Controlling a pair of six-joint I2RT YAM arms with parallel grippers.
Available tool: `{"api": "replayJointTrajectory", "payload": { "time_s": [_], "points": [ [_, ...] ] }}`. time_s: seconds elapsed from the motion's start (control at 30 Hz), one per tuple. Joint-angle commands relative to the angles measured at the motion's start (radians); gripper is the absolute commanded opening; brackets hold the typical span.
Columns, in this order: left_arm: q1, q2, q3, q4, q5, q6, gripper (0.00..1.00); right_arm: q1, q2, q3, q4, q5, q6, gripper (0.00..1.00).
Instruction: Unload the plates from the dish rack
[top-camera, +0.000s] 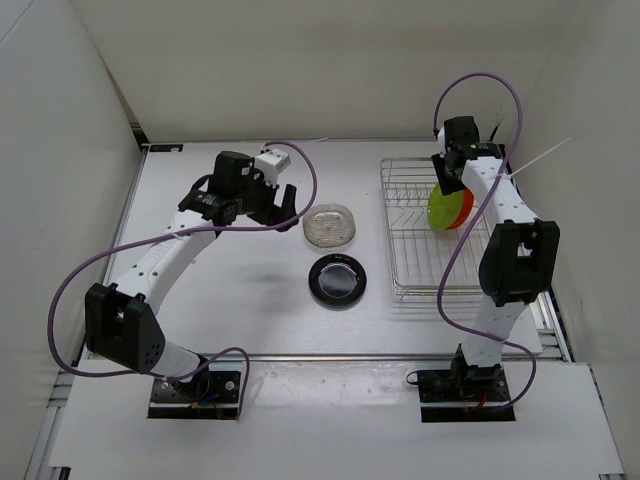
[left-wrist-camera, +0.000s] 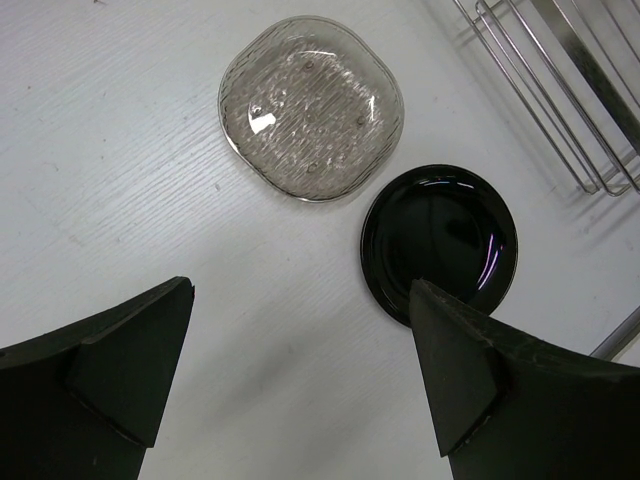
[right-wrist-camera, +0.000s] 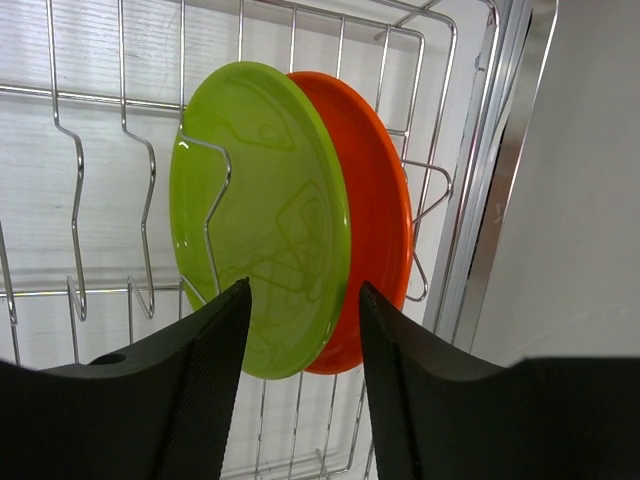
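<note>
- The left arm (top-camera: 165, 255) reaches forward over the middle of the desk (top-camera: 240, 300). Its wrist is turned down, and its jaws are spread wide and hold nothing.
- The right arm (top-camera: 505, 215) stretches out over the dish rack (top-camera: 410, 250). Its jaws are parted and lined up with the two plates standing there. Both plates' lower edges show in the gap between the jaws, but contact cannot be told.
- The clear plate (left-wrist-camera: 310, 105) lies flat on the desk just ahead of the left jaws' gap. It has a ribbed, bubbled texture.
- The black plate (left-wrist-camera: 440, 240) lies flat beside it. It is glossy, and its near rim is hidden behind the right-hand finger of the left jaws.
- The lime green plate (right-wrist-camera: 260, 220) stands on edge in the rack's wire slots, ahead of the right jaws.
- The orange plate (right-wrist-camera: 375, 210) stands close behind it, on the side towards the rack's wall.
- The desk is white with a faint wood grain.
- Plain white walls (top-camera: 60, 150) close it in on three sides.
</note>
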Motion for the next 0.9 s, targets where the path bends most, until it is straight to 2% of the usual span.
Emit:
{"api": "replayJointTrajectory", "payload": {
  "time_s": [0.0,0.07,0.13,0.23,0.3,0.67,0.8,0.87],
  "points": [
    [0.008,-0.053,-0.008,0.016,0.009,-0.010,1.00,0.005,0.014,0.046,0.006,0.007,0.010,0.48],
    [0.008,-0.062,-0.008,0.025,0.009,-0.010,1.00,0.005,0.024,0.046,-0.003,0.007,0.010,0.47],
    [0.008,-0.062,-0.008,0.025,0.018,-0.010,1.00,0.005,0.024,0.046,-0.003,0.007,0.010,0.40],
    [0.017,-0.062,-0.017,0.025,0.018,-0.010,1.00,0.005,0.024,0.046,-0.003,0.007,0.010,0.36],
    [0.017,-0.062,-0.017,0.025,0.031,-0.010,1.00,0.005,0.024,0.046,-0.003,0.017,0.010,0.28],
    [0.017,-0.062,-0.008,0.025,0.040,-0.010,1.00,0.015,0.005,0.055,-0.012,0.085,0.053,0.11],
    [0.017,-0.052,-0.008,0.025,0.040,-0.010,1.00,0.024,0.005,0.065,-0.022,0.116,0.062,0.07],
    [0.017,-0.052,0.001,0.025,0.040,-0.010,1.00,0.024,0.005,0.065,-0.031,0.116,0.062,0.02]
  ]
}}
